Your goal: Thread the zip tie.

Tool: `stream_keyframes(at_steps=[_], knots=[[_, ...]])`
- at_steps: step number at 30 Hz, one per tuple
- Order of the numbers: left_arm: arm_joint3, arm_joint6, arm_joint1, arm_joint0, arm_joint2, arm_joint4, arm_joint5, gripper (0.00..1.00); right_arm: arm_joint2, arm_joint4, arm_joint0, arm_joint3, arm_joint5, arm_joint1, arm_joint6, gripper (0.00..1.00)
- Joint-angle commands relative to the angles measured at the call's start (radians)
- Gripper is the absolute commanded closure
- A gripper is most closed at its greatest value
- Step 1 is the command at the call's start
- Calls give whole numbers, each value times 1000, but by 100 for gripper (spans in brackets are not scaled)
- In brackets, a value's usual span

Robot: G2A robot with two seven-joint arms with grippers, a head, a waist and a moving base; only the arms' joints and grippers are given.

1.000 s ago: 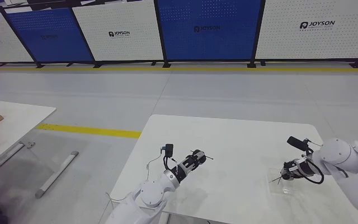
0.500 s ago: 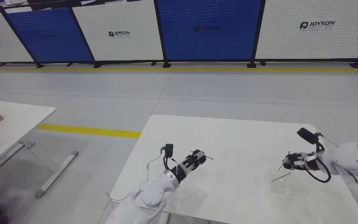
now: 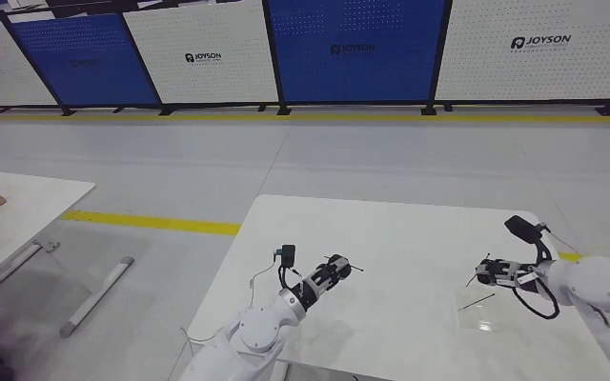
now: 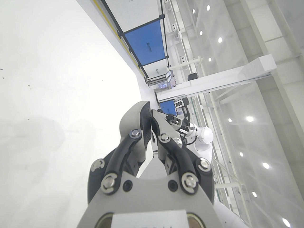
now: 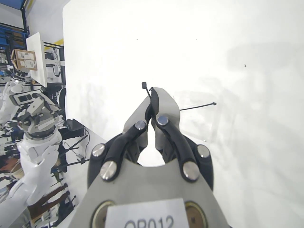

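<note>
White, smooth and round-cornered, the table (image 3: 400,238) carries three thin black plastic ties, each a narrow strip with a small square head. One zip tie (image 5: 145,87) is pinched just below its head between the ribbed black pads of the right gripper (image 5: 152,91), raised above the table near its right edge, and the second zip tie (image 5: 198,106) lies flat on the table near that same edge. Over the table's near left part the left gripper (image 4: 150,113) has its two grey fingers pressed together (the third zip tie sits between them), and a broad stretch of tabletop separates the two grippers.
</note>
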Motion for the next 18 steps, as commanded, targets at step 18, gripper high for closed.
stream_keyframes(at_steps=[18], knots=[[0, 0, 0, 0, 0, 0, 0, 100, -4, 127, -139, -150, -174, -38, -303, 100]])
